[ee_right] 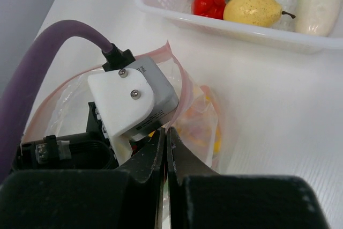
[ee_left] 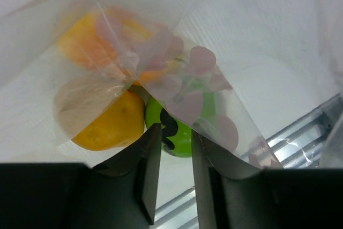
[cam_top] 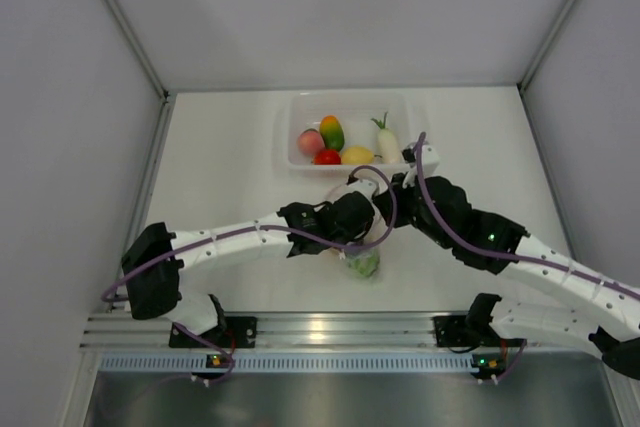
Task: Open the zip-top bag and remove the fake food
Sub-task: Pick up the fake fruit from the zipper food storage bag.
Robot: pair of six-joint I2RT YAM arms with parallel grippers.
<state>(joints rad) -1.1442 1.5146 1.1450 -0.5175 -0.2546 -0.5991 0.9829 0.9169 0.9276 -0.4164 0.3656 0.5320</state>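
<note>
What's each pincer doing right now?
Left pincer: slightly open, nothing visibly gripped.
Right pincer: shut, apparently pinching the zip-top bag at its rim.

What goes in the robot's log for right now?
right claw: shut on zip-top bag | left claw: open, at green fake food | zip-top bag: mouth open

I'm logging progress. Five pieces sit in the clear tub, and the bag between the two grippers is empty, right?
Not quite: the zip-top bag is not empty. The left wrist view shows an orange piece, a yellow-orange piece and a green piece inside it. The rest holds: the clear tub has five pieces in it.
</note>
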